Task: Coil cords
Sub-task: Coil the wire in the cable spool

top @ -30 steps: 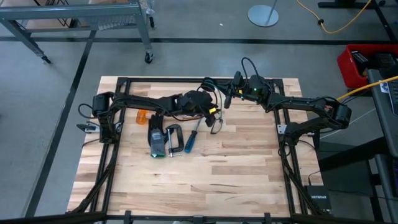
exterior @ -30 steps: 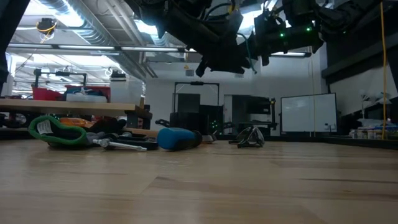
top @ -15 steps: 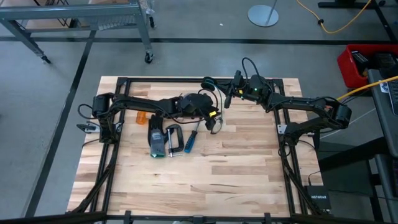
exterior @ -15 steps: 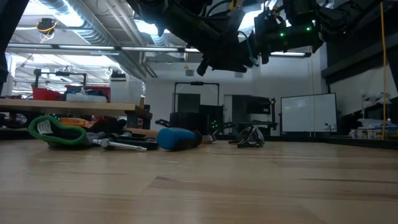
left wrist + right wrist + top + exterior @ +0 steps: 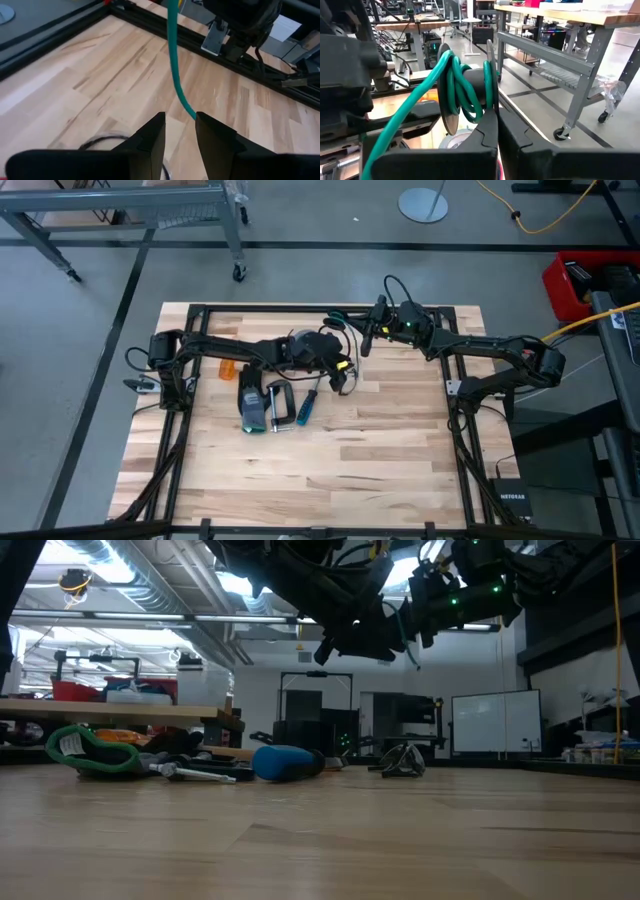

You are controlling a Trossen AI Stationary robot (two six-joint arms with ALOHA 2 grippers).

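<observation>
The thin teal-green cord (image 5: 455, 85) is wound in several loops around a dark hub between two thin metal discs, right at my right gripper (image 5: 496, 122). That gripper is shut, raised above the table's far middle (image 5: 367, 332). A free length of the cord (image 5: 173, 65) runs down into the narrow gap of my left gripper (image 5: 180, 132), which is open and raised beside the right one (image 5: 343, 370). A pair of dark-framed safety glasses lies on the table below; it also shows in the low view (image 5: 403, 760). My left gripper: the teal cord goes between the two fingers and out of sight behind one fingertip (image 5: 200, 122); I cannot tell whether it touches. My right gripper is shut at the lower edge of the teal loops (image 5: 486, 102), the fingers level and high above the table. The fingers hide the contact. The loops stand upright before the fingertips.
On the table's left half lie a blue-handled screwdriver (image 5: 308, 402), a metal clamp (image 5: 280, 402), a dark grey work glove with a green cuff (image 5: 252, 405) and a small orange thing (image 5: 228, 367). A grey-blue tape roll (image 5: 300, 338) sits under the left arm. Bare wood lies toward the near edge (image 5: 330, 480).
</observation>
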